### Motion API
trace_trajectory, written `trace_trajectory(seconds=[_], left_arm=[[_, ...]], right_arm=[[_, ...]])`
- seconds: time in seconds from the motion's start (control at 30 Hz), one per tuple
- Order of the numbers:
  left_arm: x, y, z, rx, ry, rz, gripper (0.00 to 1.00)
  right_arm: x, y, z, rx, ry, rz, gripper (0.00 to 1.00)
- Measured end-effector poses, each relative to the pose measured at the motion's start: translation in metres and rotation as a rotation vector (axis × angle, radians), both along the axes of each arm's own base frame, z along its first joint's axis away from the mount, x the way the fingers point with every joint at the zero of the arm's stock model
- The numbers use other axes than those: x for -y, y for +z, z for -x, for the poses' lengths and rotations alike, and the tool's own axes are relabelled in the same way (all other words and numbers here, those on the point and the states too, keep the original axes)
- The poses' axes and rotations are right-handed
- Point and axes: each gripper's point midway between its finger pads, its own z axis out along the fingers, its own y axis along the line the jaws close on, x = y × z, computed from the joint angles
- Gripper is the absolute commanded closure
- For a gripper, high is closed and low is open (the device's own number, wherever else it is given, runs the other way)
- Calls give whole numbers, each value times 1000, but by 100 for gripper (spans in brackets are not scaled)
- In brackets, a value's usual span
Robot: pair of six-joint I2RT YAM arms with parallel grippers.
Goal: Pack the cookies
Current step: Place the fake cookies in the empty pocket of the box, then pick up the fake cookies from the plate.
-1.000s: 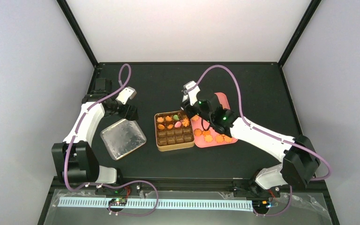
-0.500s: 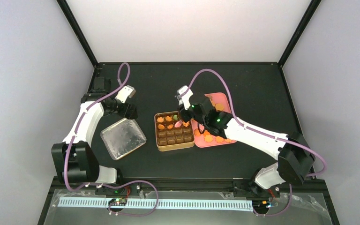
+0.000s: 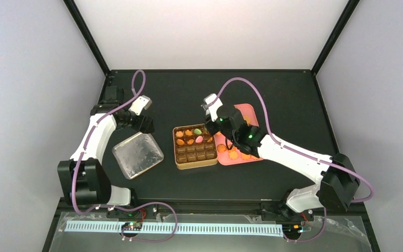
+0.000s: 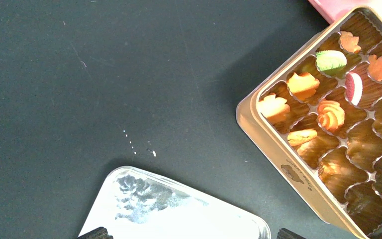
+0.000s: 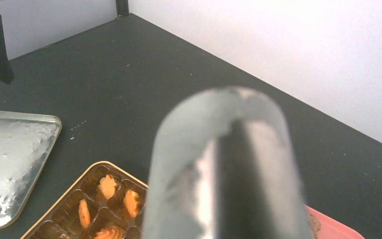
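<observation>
- Now, two arms are reaching over one black table [image 3: 189, 89], the left arm on the left and the right arm on the right.
- One brown compartmented tin [image 4: 278, 158] is sitting mid-table, with one pink tray [image 3: 251, 111] lying just beside it on the right and one silver lid [image 3: 137, 155] lying apart on its left.
- Eight cookies [image 4: 303, 83] are showing in the tin from the left wrist view. Six are orange, one is a green cookie [image 4: 331, 60] and one is a pink cookie [image 4: 353, 88], each resting in its own compartment toward the tin's far end.
- More orange cookies are lying on the pink tray; at least three [image 3: 233, 154] are showing, and the right arm is hiding part of that tray.
- The left gripper [image 4: 193, 233] is hovering over the lid's far edge with its two fingertips spread wide, gripping nothing.
- The right gripper [image 3: 210, 126] is hanging over the tin's far right corner, clasping one pair of metal tongs [image 5: 224, 174], which is filling its wrist view as a blurred grey shape.
- The tongs' tips are hiding from every view, so I cannot tell whether they are carrying a cookie.
</observation>
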Motion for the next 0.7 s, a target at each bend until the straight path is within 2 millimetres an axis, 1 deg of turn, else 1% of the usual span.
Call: trace_trajectory(seconds=[0.3,0.4,0.57,0.7], left_arm=[[0,0,0,0,0,0,11],[0,0,0,0,0,0,12],[0,0,0,0,-1,0,12],[1,0,0,1,-7,5,12]], right_arm=[[6,-5,2,-8,-13,18,68],[10,-3,3,-4,-26,19,68],[30,1,10,9,-63,6,67],[51,-5,18,5,-101,-1,67]])
